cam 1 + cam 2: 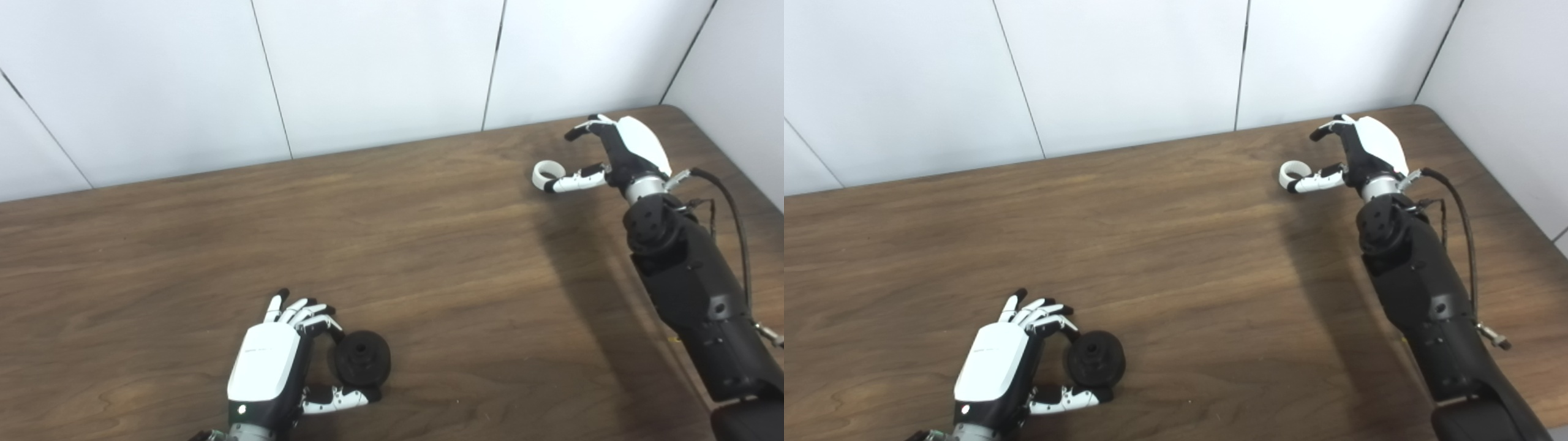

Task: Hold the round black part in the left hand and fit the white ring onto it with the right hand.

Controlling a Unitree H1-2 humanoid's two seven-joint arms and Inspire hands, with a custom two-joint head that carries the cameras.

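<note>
The round black part (362, 359) lies on the wooden table (429, 245) near the front. My left hand (275, 364) is right beside it on its left, open, with fingers curled over its far side and thumb under its near side; contact is unclear. The white ring (547, 174) lies flat at the far right of the table. My right hand (612, 156) is open just to the right of it, its thumb tip reaching the ring's near edge and its fingers arched above, apart from the ring. Both also show in the right eye view: the black part (1095, 366), the ring (1292, 173).
White wall panels (367, 73) stand behind the table's far edge and along its right side (735, 79). A black cable (732, 214) loops off my right forearm. The table's rounded far-right corner is close behind my right hand.
</note>
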